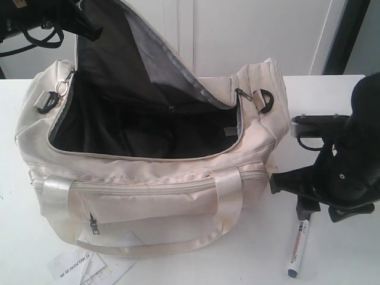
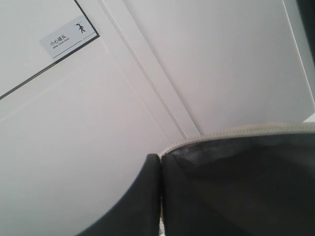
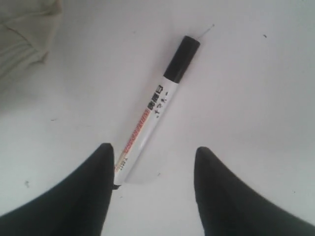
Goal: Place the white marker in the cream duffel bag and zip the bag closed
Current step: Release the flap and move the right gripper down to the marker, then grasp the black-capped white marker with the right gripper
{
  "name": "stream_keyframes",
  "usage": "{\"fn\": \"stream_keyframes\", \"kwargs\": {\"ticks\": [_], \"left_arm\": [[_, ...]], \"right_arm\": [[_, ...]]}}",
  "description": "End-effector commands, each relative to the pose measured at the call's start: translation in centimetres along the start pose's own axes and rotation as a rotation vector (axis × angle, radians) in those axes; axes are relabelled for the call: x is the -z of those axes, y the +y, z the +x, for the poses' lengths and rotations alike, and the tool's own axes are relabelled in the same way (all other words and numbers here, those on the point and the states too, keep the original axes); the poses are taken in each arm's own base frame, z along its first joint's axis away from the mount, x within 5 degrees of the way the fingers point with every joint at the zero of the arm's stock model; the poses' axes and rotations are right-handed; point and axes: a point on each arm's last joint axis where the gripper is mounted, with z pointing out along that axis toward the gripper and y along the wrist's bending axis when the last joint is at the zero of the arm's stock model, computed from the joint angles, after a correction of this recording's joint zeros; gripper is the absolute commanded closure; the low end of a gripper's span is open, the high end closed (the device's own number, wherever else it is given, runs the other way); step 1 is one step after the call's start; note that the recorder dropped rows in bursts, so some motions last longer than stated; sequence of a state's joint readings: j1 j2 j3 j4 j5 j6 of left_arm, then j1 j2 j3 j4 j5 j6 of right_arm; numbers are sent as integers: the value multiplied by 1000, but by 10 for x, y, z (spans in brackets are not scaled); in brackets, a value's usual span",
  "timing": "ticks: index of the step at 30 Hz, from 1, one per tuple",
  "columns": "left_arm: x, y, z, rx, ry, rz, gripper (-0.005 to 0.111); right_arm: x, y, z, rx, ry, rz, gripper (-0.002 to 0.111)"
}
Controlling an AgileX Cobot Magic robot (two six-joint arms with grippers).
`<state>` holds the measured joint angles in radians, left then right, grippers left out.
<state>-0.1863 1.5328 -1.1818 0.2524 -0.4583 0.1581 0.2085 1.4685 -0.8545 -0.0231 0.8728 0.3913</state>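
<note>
I am pinching my left pincer (image 2: 160, 169) shut on the flap of the cream duffel bag (image 1: 148, 178) to hold its mouth gaping, while my right pincer (image 3: 154, 149) is hovering wide over the white marker (image 3: 155, 105) lying on the worktop (image 3: 246, 73).

The cream duffel bag (image 1: 148, 190) gapes, seemingly unobstructed; its raised flap (image 1: 119, 53) walls the back.

Lab-like room, white table (image 1: 350, 261), wall sign (image 2: 69, 37)

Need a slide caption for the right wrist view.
Right gripper, fingers open, above the white marker lying flat on the table.
</note>
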Motion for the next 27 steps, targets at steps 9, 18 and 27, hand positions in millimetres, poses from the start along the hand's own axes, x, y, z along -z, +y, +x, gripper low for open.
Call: {"fn": "stream_keyframes", "kwargs": {"ticks": [9, 18, 27], "left_arm": [[1, 4, -4, 12, -25, -17, 107], [1, 4, -4, 12, -25, -17, 107], [1, 4, -4, 12, -25, -17, 107]], "right_arm": [[-34, -8, 1, -141, -2, -6, 60], [-48, -7, 0, -151, -14, -10, 61], [-64, -7, 0, -150, 13, 1, 61]]}}
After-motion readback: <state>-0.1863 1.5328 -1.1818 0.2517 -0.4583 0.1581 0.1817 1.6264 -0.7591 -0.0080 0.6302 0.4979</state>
